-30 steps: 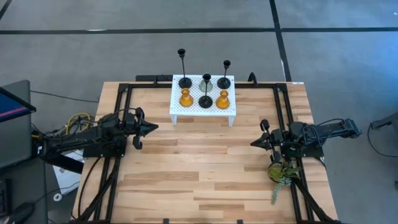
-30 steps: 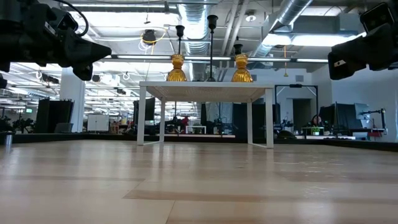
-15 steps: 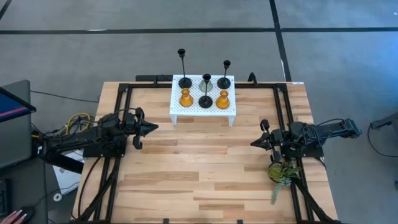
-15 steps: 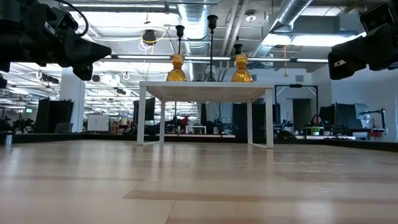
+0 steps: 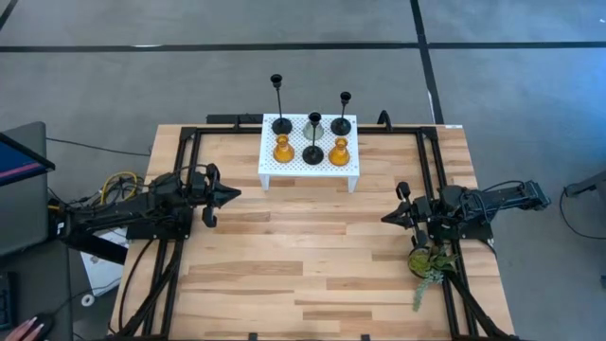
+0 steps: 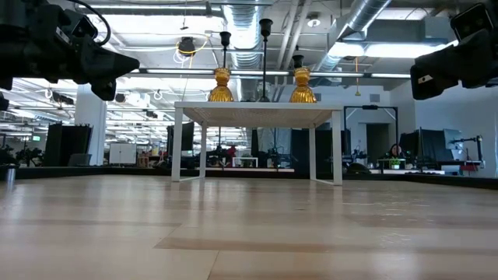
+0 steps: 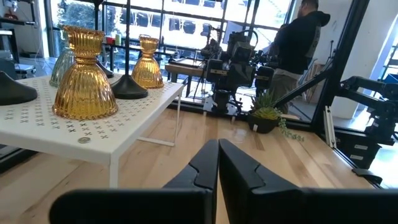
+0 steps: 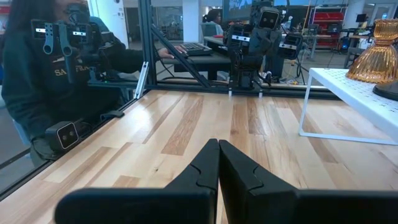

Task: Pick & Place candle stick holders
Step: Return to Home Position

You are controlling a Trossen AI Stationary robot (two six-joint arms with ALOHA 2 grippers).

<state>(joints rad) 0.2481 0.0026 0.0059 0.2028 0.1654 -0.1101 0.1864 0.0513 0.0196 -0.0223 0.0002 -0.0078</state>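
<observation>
Firstly, table (image 5: 312, 256): pale wood-plank top in a black frame, with both arms lying low over it.

Left arm: stretched along the table's left side. The left gripper (image 5: 234, 193) points toward the centre with its fingers pressed together on nothing, well apart from the shelf.

Right arm: stretched along the right side. The right gripper (image 5: 385, 218) also points toward the centre, its pincer closed and empty.

Shelf (image 5: 296, 167): white perforated riser on legs, at the middle of the table's far edge. It carries all six candle stick holders in two rows of three.

Plant sprig (image 5: 428, 265): green, in a small dark pot, on the table just beside the right arm, on the side away from the shelf.

Back row, left to right:
- tall black holder (image 5: 281, 124), thin stem on a round base
- clear holder (image 5: 314, 125), seemingly glass, though hard to judge from above
- shorter black holder (image 5: 341, 125)

Front row, left to right:
- amber holder (image 5: 282, 149)
- tall black holder (image 5: 313, 155)
- second amber holder (image 5: 339, 152)

All six stand upright and apart from one another.
</observation>
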